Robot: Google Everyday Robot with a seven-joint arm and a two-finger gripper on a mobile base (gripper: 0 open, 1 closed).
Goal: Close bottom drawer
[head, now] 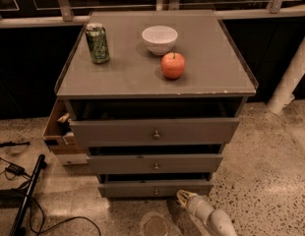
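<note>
The bottom drawer (155, 188) is the narrowest grey drawer, lowest in the cabinet, with a small round knob (156, 191) at its centre. It stands pulled out a little, with a dark gap above its front. The mid-sized drawer (155, 163) and the widest drawer (155, 131) above it also stand pulled out. My gripper (182, 196) is low at the bottom right, its pale tip just in front of the bottom drawer's right half, close to the front.
A green can (97, 43), a white bowl (160, 39) and a red apple (173, 65) stand on the cabinet top (118, 77). A cardboard box (59, 134) sits left of the cabinet. Cables and a black bar (25, 195) lie on the floor at left. A white post (290, 77) stands at right.
</note>
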